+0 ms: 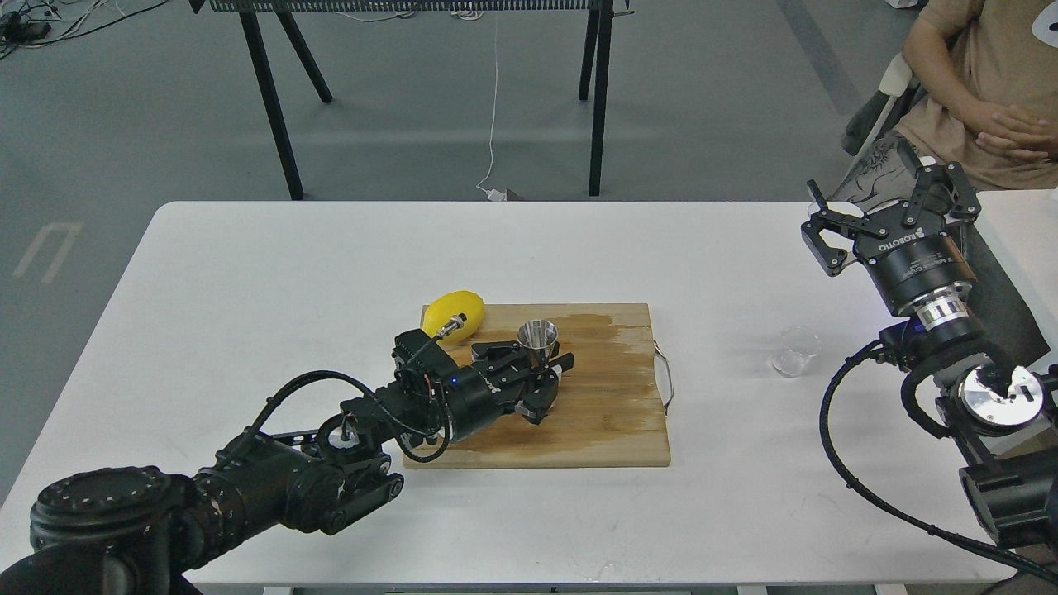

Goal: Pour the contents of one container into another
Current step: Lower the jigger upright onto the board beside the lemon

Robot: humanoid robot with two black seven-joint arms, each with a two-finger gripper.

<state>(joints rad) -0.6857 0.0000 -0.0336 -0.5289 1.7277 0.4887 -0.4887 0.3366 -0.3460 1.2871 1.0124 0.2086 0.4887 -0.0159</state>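
Jigger (538,338) mid-board (612,413); glass cup (795,351) on the table's right part.

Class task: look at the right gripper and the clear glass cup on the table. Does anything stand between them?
Nothing visible does. The right gripper hangs open above the table's far right edge, and the glass cup stands alone on bare white table nearer and to its left.
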